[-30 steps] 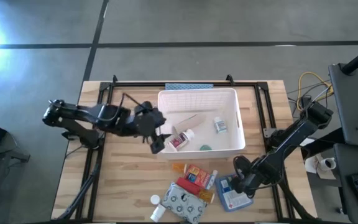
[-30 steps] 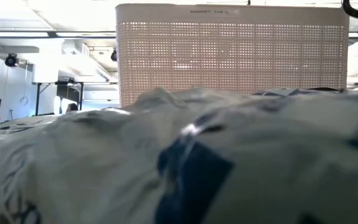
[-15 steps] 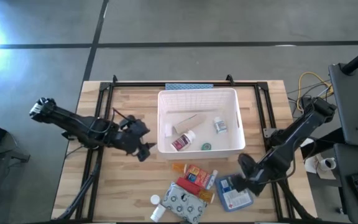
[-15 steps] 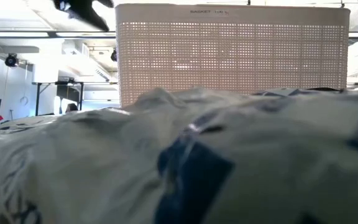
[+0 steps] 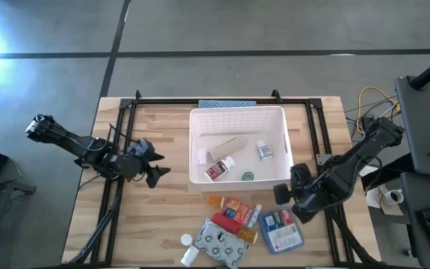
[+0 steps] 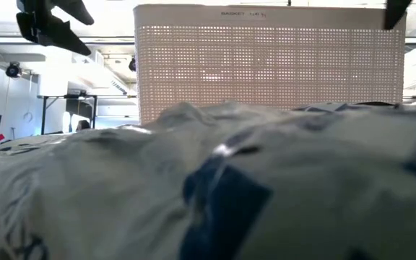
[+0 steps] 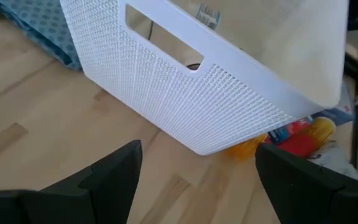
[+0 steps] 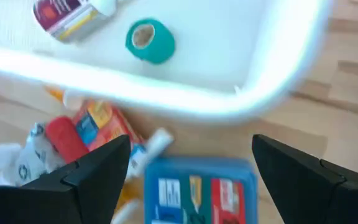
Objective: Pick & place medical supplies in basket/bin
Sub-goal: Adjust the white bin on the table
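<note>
The white slotted bin [image 5: 237, 121] stands mid-table; inside lie a red-labelled bottle [image 5: 219, 168], a teal roll of tape [image 5: 248, 176] and a small bottle [image 5: 264, 151]. On the table in front of it lie an orange vial [image 5: 213, 200], a red-orange box [image 5: 237, 211], a blue-white flat box [image 5: 281, 228], a grey patterned pouch [image 5: 219, 240] and white bottles [image 5: 187, 240]. My left gripper [image 5: 155, 170] hangs open left of the bin, facing its wall [image 7: 185, 81]. My right gripper [image 5: 286, 196] hovers open by the bin's near right corner.
A blue-grey mat [image 5: 226, 104] lies behind the bin at the far edge. A black frame [image 5: 125, 112] runs around the wooden table top. The pouch [image 6: 230, 188] fills the low view's foreground in front of the bin [image 6: 269, 65]. Bare wood lies left of the bin.
My left gripper has drawn back from the bin's near left corner toward the table's left edge, sinking and rolling as it went. My right gripper has risen off the blue-white box toward the bin and turned. Both stay open.
</note>
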Motion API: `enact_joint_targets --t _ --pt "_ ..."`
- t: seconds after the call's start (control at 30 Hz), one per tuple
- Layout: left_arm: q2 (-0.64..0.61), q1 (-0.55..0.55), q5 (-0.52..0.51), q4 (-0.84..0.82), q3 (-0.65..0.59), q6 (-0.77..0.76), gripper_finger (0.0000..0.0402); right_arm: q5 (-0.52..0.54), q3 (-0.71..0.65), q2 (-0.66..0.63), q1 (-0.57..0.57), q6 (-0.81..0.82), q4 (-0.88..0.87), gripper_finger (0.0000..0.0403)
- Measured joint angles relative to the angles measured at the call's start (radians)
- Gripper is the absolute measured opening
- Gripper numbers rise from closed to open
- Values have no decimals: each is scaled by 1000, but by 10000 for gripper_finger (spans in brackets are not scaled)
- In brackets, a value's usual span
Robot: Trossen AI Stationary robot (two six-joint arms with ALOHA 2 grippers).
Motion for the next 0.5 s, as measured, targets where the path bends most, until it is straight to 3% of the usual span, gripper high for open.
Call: enact_joint_targets --t 0.3,0.5 --pt "-28 0 1 32 -50 -12 293 -12 -51 0 -169 -352 356 327" --pt "-19 0 0 35 -46 -12 293 -13 -34 2 -179 -413 370 327"
